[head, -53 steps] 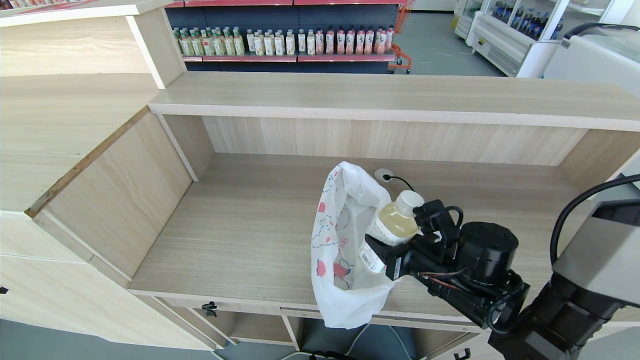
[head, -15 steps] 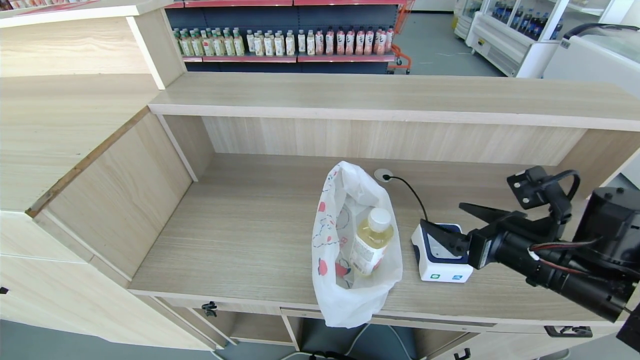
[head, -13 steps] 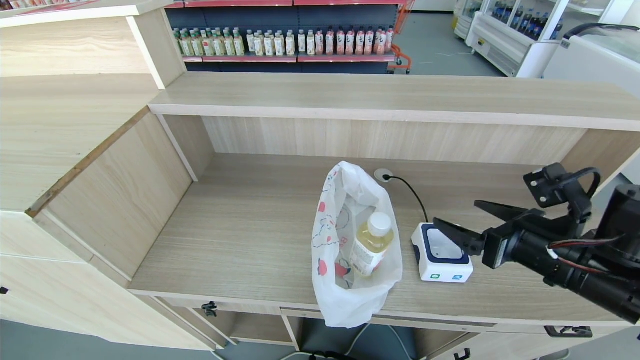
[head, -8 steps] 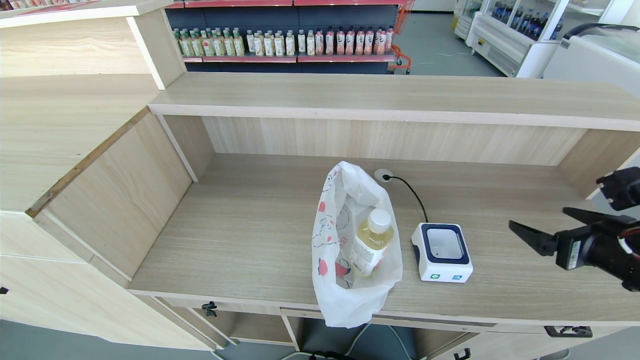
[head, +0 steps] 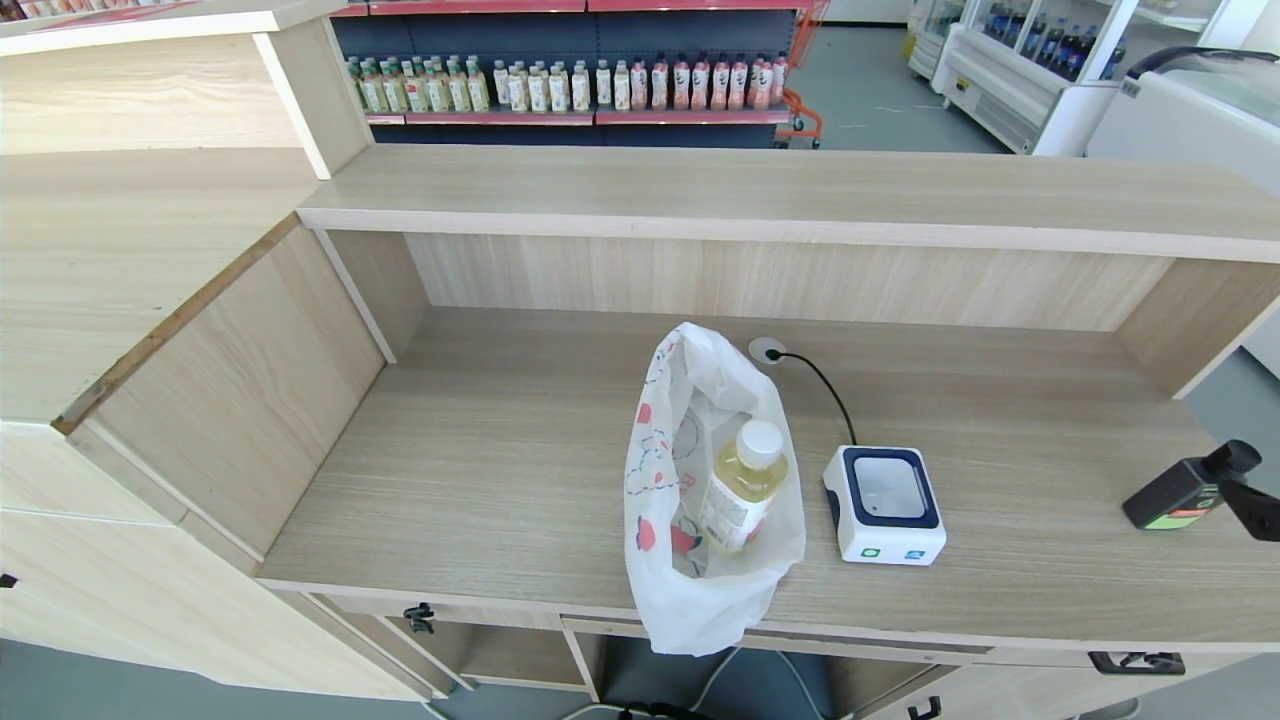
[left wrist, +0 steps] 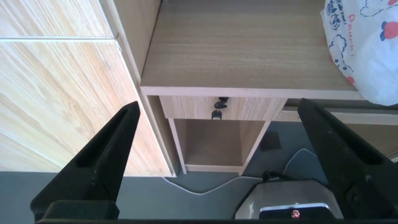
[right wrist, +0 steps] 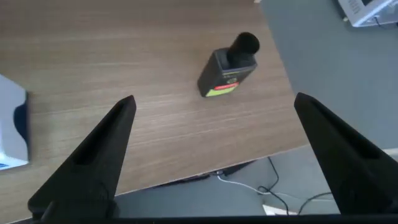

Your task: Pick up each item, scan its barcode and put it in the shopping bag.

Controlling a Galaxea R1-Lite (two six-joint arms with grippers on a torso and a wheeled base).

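The white shopping bag [head: 690, 600] with red print stands open at the counter's front edge; a corner of the bag [left wrist: 367, 50] shows in the left wrist view. A yellow drink bottle [head: 745, 485] with a white cap leans upright inside it. A small black bottle [head: 1185, 492] with a green and red label stands upright near the counter's right end. My right gripper [right wrist: 213, 99] hovers open just short of the black bottle [right wrist: 227, 71], holding nothing; one finger [head: 1260, 510] shows at the head view's right edge. My left gripper [left wrist: 217, 104] is open and high, before the counter's front.
A white and blue barcode scanner [head: 885, 503] sits right of the bag, its cable running to a hole at the back; the scanner's edge [right wrist: 12, 130] appears in the right wrist view. A raised ledge [head: 780, 195] and side walls enclose the counter. A drawer lock [left wrist: 217, 114] is below the front edge.
My right gripper let go of the yellow bottle, which now rests in the bag. The arm has drawn back to the right, past the scanner, to the black bottle.
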